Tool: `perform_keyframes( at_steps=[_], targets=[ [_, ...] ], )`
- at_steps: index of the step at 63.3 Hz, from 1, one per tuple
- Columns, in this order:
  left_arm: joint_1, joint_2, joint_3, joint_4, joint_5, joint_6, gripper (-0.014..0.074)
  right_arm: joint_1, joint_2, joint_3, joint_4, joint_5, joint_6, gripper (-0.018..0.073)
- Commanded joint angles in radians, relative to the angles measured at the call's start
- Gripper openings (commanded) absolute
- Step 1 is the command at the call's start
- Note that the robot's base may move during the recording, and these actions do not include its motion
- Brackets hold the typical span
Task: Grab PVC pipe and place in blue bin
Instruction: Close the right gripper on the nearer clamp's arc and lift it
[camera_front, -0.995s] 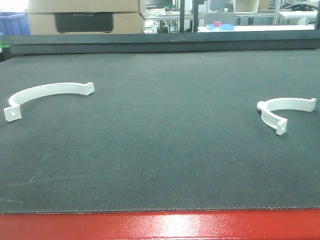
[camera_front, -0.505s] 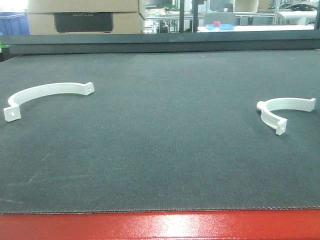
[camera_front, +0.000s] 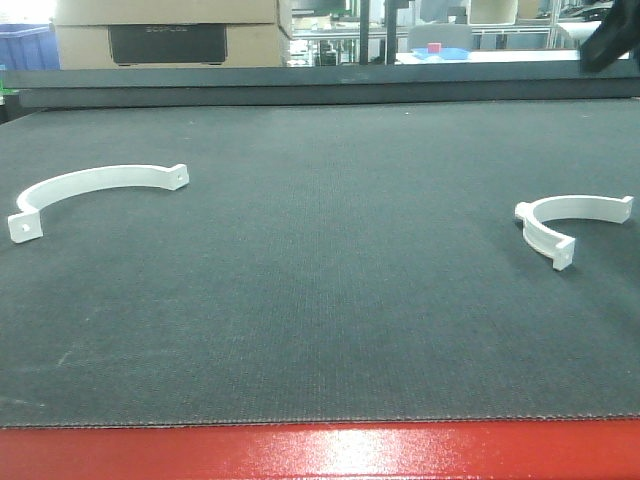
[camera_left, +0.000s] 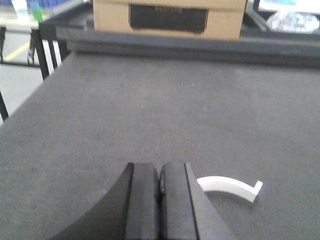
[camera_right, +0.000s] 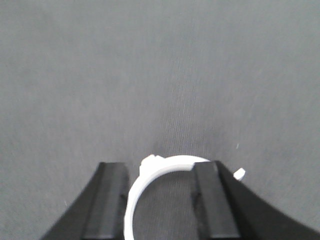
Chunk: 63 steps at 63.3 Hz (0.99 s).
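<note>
Nothing binned. Left pipe (camera_front: 100, 177) lay by the left edge of the mat (camera_front: 320, 300), right pipe (camera_front: 580, 202) by its right edge. Right gripper (camera_right: 160, 167) hung open above right pipe; left gripper (camera_left: 160, 172) closed, empty. Both grabs were pending.

Front view:
- Dark shape (camera_front: 610, 40) in the far right corner. Blurred and cut by the top and right edges; cannot tell which part of the robot it is.
- Blue container (camera_front: 22, 45) at far left, cropped by the left edge.
- Cardboard box (camera_front: 165, 28), top cut off. The print on its dark label is too small to read.

Left wrist view:
- Left gripper (camera_left: 160, 172) fingers run off the bottom edge.
- Left end of the left curved piece (camera_left: 227, 186) is hidden behind a finger.

Right wrist view (soft all over):
- Right gripper (camera_right: 160, 170) fingers cropped at the bottom.
- Right curved piece (camera_right: 134, 197) runs off the bottom edge. Its right side is behind a finger, with a bit of white showing past it.
- Cannot tell whether the pads touch the piece.
</note>
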Motion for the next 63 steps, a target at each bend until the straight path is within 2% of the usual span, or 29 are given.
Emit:
perform_keyframes(
  at_steps=[1, 7, 14, 42, 63],
  targets=[
    [-0.003, 0.032, -0.052, 0.005, 0.052, -0.006, -0.0019, 0.001, 0.033, -0.012, 0.001, 0.011, -0.006, 0.0226],
    [-0.003, 0.081, -0.116, 0.003, 0.117, -0.006, 0.0134, 0.001, 0.063, -0.012, 0.001, 0.024, -0.006, 0.0226],
    [-0.003, 0.134, -0.167, 0.003, 0.118, -0.006, 0.0219, 0.001, 0.086, -0.012, 0.001, 0.047, -0.006, 0.0226],
    [-0.003, 0.306, -0.263, -0.059, 0.177, -0.006, 0.0221, 0.006, 0.167, -0.023, 0.001, 0.065, -0.006, 0.0226],
    [-0.003, 0.339, -0.263, -0.059, 0.172, -0.006, 0.0221, 0.073, 0.241, -0.067, 0.001, 0.065, -0.006, 0.0226]
  ],
)
